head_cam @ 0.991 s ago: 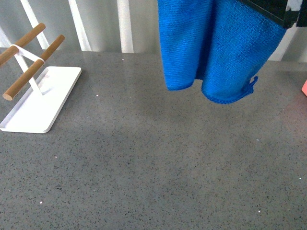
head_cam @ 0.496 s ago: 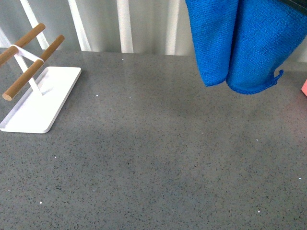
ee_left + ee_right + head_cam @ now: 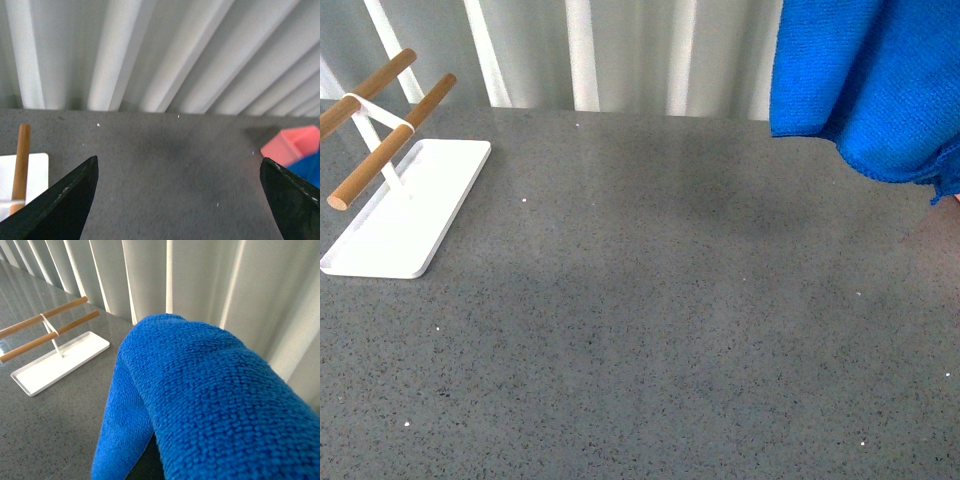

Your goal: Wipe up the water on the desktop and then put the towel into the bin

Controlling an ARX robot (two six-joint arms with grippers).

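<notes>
The bright blue towel (image 3: 870, 80) hangs in the air at the top right of the front view, above the far right part of the dark grey speckled desktop (image 3: 650, 330). It fills most of the right wrist view (image 3: 200, 390) and covers my right gripper, which is shut on it and hidden. A corner of the towel shows in the left wrist view (image 3: 309, 169) beside a pink bin (image 3: 290, 145). My left gripper (image 3: 178, 167) is open and empty above the desktop (image 3: 165, 170), its jaws wide apart.
A white tray with a two-bar wooden rack (image 3: 405, 205) stands at the far left of the desktop, also in the right wrist view (image 3: 60, 362). A white corrugated wall (image 3: 620, 50) runs along the back edge.
The towel has moved to the right and a little up in the front view, from the top middle to the top right corner, partly past the right edge.
</notes>
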